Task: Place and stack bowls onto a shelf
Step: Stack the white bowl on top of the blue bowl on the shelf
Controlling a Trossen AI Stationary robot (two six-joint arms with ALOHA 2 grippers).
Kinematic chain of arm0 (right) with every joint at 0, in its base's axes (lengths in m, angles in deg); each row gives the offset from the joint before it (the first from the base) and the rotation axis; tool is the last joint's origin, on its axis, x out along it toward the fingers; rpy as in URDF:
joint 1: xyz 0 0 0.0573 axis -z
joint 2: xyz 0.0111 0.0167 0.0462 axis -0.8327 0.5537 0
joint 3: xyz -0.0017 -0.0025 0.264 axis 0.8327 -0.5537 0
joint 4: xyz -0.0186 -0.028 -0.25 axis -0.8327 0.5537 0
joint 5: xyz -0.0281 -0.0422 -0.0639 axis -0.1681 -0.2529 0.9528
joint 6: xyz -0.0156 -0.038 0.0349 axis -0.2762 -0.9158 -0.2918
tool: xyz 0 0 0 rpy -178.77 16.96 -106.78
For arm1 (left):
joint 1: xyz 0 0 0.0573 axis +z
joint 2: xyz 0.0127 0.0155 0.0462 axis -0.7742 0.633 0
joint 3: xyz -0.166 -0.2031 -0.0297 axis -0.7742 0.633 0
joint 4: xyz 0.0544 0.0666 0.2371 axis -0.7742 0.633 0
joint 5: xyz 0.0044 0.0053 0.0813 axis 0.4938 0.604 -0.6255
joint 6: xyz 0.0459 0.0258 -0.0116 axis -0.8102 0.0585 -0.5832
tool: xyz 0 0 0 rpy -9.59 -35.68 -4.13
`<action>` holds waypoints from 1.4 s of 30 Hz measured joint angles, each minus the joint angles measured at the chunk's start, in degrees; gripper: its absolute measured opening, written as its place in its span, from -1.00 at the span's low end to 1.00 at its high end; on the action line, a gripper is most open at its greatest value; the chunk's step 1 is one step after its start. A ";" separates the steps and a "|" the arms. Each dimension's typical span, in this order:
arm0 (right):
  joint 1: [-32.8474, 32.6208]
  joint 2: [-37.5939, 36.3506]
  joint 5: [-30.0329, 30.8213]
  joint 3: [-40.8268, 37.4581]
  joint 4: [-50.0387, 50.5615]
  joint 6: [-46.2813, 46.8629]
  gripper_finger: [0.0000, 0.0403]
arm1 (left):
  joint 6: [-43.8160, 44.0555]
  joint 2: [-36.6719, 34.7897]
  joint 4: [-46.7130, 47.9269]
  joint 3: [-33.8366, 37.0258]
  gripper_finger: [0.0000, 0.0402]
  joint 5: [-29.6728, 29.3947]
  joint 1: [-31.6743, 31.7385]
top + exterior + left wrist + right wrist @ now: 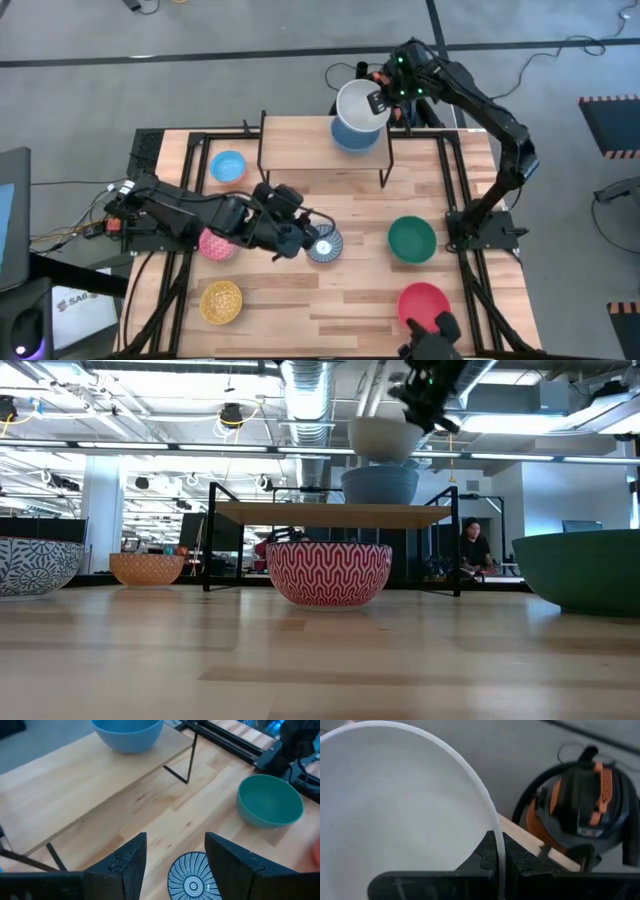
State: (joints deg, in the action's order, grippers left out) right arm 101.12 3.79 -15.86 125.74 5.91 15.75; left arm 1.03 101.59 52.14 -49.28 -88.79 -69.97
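White porcelain hangs in the air over the shelf point(325, 150): the right gripper point(380, 100) has its fingers pinched together on the rim of the white bowl point(358, 103), one finger inside the lip and one outside, so the bowl hangs level and open side up. It sits directly above a blue bowl point(352, 133) that already stands on the right end of the shelf, and from table height a gap shows between the two, so the stacking looks lined up but not finished. Holding by the rim seems sensible, since it leaves the underside free to nest into the bowl below.

Down on the table, the left gripper point(300, 232) hovers well above the blue-white patterned bowl point(325, 245), its fingers point(125, 865) spread apart with the bowl showing between them and nothing in its grasp; I would guess it is lining up for the next pick.

Everything else waits on the tabletop: a light blue bowl point(228, 166) near the shelf's left leg, a pink bowl point(215, 244) partly under the left arm, a yellow bowl point(221, 300) toward the front, a green bowl point(411, 239) on the right, and a red bowl point(423, 300) in front of it. Most of the shelf is bare.
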 joint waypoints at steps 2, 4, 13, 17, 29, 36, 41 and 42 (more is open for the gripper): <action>1.43 0.00 -1.29 -2.35 -0.80 -0.18 -0.89 | -2.08 0.02 -1.78 0.02 -0.08 2.09 1.55; 2.09 0.00 -2.76 -4.42 -1.57 -0.43 -0.89 | -4.55 0.02 -4.32 0.02 -0.08 3.91 3.16; 1.32 -0.04 -3.54 -7.94 -5.22 -2.80 -0.89 | -9.03 0.06 -8.58 0.02 -0.08 9.02 8.35; 1.23 -0.04 -3.43 -9.82 -4.85 -3.42 -0.89 | -8.57 0.06 -8.67 0.02 -0.08 8.97 9.04; -0.66 -0.04 -3.40 -13.19 -7.23 -4.92 -0.60 | -6.75 0.06 -8.67 0.02 -0.08 9.03 9.91; -0.62 -0.69 -4.50 -13.15 -7.86 -6.47 -0.13 | -5.56 0.06 -8.63 0.02 -0.08 9.13 9.82; -0.14 -5.85 -4.92 -12.38 -10.05 -6.96 0.02 | -4.72 0.06 -7.99 0.02 -0.08 9.17 9.56; 0.20 -6.80 -4.96 -12.22 -9.86 -7.30 0.02 | -4.40 0.06 -7.66 0.02 -0.08 9.17 9.56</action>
State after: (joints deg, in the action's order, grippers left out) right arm 101.32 -3.00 -20.82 113.52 -3.95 8.44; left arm -3.37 101.65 44.48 -49.26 -79.62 -60.40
